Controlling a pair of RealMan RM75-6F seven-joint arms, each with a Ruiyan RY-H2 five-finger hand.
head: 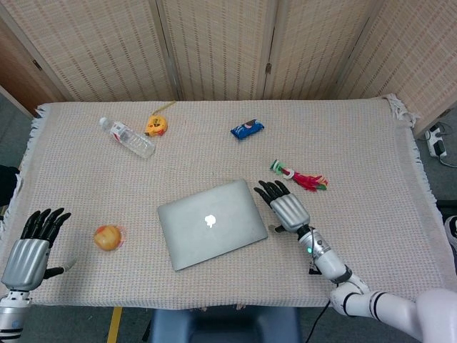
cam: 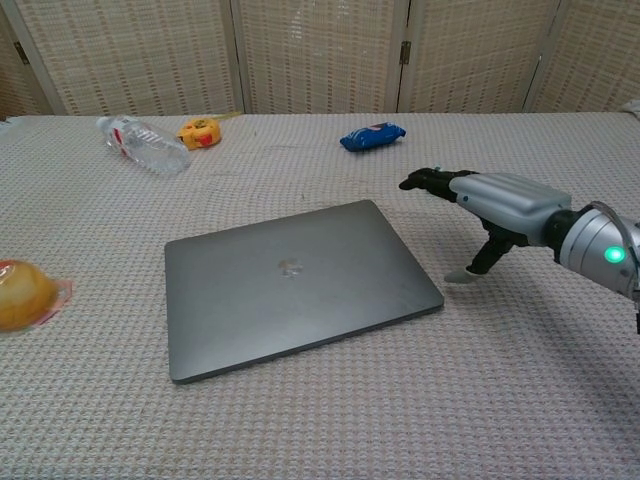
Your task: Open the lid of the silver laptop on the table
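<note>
The silver laptop (head: 211,222) (cam: 292,285) lies shut and flat in the middle of the table, logo up. My right hand (head: 283,206) (cam: 482,201) hovers just off the laptop's right edge, palm down, fingers stretched out and apart, thumb pointing down toward the cloth. It holds nothing and does not touch the lid. My left hand (head: 32,243) stays at the table's near left corner, fingers spread, empty; the chest view does not show it.
An orange fruit in a wrapper (head: 108,237) (cam: 22,294) lies left of the laptop. A water bottle (head: 127,137) and a yellow tape measure (head: 156,126) sit at back left, a blue packet (head: 247,129) at back centre, a red-green toy (head: 300,177) behind my right hand.
</note>
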